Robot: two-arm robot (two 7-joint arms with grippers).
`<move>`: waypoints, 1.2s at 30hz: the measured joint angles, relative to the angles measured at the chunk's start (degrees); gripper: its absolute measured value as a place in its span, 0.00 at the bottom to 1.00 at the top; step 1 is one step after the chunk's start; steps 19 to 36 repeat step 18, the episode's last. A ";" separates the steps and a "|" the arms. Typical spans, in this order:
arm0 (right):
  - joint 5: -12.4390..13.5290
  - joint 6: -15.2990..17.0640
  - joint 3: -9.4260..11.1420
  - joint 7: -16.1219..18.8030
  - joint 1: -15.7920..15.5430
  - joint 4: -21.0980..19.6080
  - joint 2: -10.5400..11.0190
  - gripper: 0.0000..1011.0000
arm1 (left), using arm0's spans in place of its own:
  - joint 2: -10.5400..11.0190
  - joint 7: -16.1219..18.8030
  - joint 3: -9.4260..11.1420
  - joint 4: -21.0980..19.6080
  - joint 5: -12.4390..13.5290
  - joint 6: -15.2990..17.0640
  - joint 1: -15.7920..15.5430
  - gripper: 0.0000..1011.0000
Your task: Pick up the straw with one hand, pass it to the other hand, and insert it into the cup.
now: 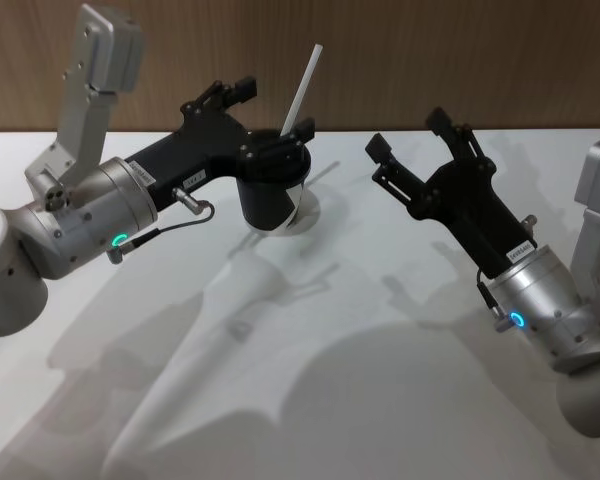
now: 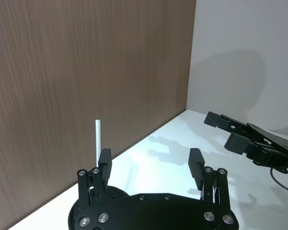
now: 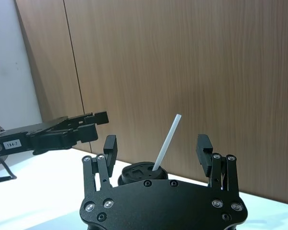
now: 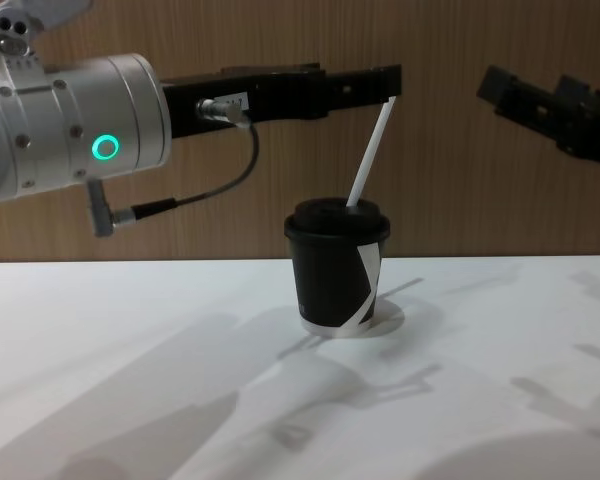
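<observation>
The cup (image 4: pixel 337 268) stood upright on the white table (image 4: pixel 130 400), lid on, its white stripe curving down the side facing the chest camera. The straw (image 4: pixel 371 152) was in it, its lower end through the lid's top and its shaft leaning up and to the right, so the upper end rose well above the lid. In the head view the straw (image 1: pixel 303 88) slanted the same way out of the cup (image 1: pixel 271 195), set near the far edge of the table (image 1: pixel 310 400) before a wood-panelled wall (image 1: pixel 380 60).

The left arm reached in from the left, level, silver wrist with a green ring lit, so the left gripper (image 1: pixel 275 110) hung over the cup. From the chest it ran as a long black bar above the lid, with the straw's top close beside the tip of the left gripper (image 4: pixel 375 85). Its fingers (image 2: pixel 104 165) stood wide apart, holding nothing, with the straw (image 2: pixel 99 141) just outside one finger; contact could not be judged.

The right gripper (image 1: pixel 412 138) hovered off to the right, well apart from the cup, pointing toward the wall. Its fingers (image 3: pixel 204 146) were spread wide and empty, the straw (image 3: pixel 166 142) and cup (image 3: pixel 141 173) seen farther off between them
</observation>
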 joint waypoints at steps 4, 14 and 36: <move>0.20 0.24 -0.12 -0.25 0.04 -0.09 -0.13 0.99 | 0.23 -0.50 -0.17 -0.22 -0.45 -0.06 0.38 0.99; 0.50 0.57 -0.24 -0.48 0.10 -0.18 -0.28 0.99 | 0.59 -1.23 -0.45 -0.59 -1.15 -0.17 0.95 0.99; 0.57 0.65 -0.26 -0.55 0.13 -0.19 -0.31 0.99 | 0.68 -1.40 -0.52 -0.68 -1.31 -0.19 1.07 0.99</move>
